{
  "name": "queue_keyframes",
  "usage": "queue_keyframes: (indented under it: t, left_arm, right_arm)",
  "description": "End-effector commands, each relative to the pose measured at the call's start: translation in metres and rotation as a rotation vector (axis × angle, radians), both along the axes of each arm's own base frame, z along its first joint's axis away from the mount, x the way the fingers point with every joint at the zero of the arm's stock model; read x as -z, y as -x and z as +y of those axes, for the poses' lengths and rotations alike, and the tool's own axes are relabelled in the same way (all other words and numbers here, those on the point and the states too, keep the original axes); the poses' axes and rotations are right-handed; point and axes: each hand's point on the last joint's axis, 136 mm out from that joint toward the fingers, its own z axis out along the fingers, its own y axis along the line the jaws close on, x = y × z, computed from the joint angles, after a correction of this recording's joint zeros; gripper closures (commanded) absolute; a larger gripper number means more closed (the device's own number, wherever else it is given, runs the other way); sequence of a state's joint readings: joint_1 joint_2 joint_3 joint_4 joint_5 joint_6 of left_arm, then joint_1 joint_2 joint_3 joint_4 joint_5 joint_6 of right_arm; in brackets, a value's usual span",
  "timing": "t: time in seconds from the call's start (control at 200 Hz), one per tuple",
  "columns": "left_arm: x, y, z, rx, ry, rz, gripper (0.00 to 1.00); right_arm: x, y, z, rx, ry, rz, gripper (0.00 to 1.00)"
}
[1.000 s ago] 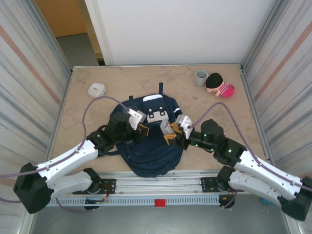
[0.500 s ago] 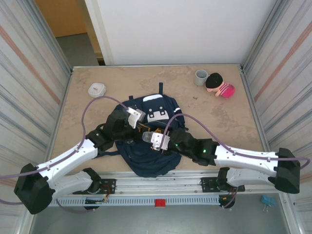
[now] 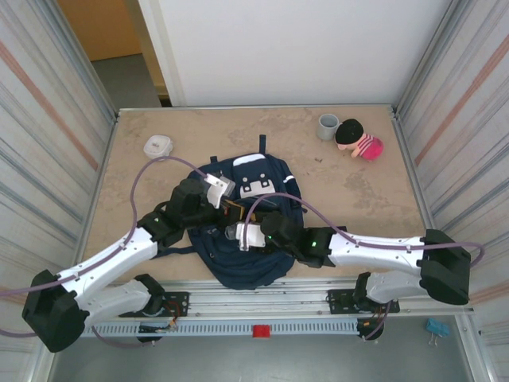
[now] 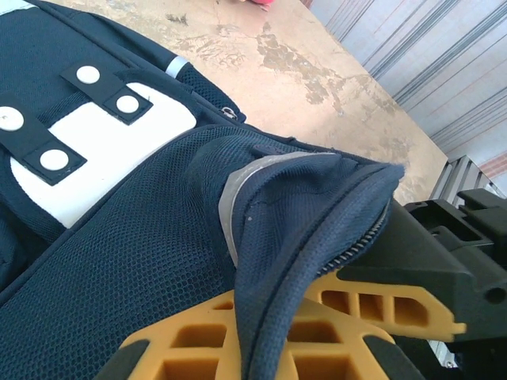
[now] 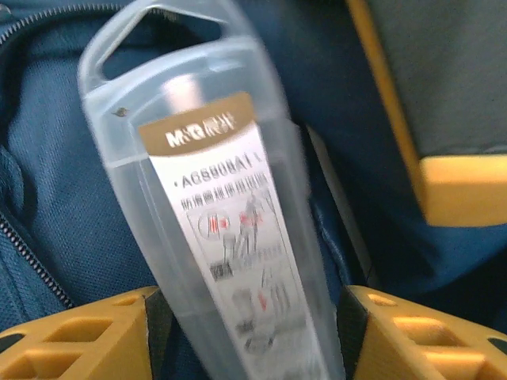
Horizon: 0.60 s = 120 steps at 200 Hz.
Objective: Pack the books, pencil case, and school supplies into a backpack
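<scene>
The navy backpack point(image 3: 238, 272) lies in the middle of the table with its white-patched pocket point(image 4: 103, 158) facing up. My left gripper point(image 3: 229, 208) is shut on the zipper edge of the backpack point(image 4: 309, 214), and the fabric is pinched between its yellow fingers point(image 4: 182, 348). A clear plastic case point(image 5: 214, 198) with a printed label, one of the school supplies, stands between my right gripper's point(image 5: 249, 332) fingers point(image 5: 95, 332) over the blue lining point(image 5: 63, 158). The case looks blurred while the fingers are sharp, and the jaws stand open around it. Books and pencil case are out of view.
A rounded white box point(image 3: 157, 146) sits at the back left. A grey cup point(image 3: 327, 126) and a plush doll point(image 3: 358, 140) stand at the back right. Ribbed metal walls close in both sides. Both arms cross over the backpack.
My right arm has swung left across the backpack, carrying the clear case to the opening beside the left gripper. Its jaws have widened around the case. The left gripper has kept its hold.
</scene>
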<state>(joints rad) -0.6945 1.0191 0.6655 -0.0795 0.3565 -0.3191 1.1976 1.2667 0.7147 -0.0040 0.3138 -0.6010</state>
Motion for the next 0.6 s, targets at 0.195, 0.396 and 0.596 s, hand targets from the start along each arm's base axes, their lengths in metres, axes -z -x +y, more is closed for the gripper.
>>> queue_keyframes:
  t: [0.195, 0.396, 0.596]
  left_arm:
    - [-0.075, -0.007, -0.001, -0.003, 0.125, -0.177, 0.90]
    - [-0.062, -0.008, 0.002, -0.014, 0.090, -0.163, 0.90]
    - [-0.060, -0.019, 0.007, -0.112, 0.118, -0.109, 0.88]
  right_arm:
    - [-0.008, -0.015, -0.003, 0.080, 0.031, -0.044, 0.41]
    - [-0.039, 0.012, -0.003, 0.068, -0.217, 0.157, 0.44]
    - [-0.064, 0.028, -0.008, 0.276, -0.685, 0.606, 0.48]
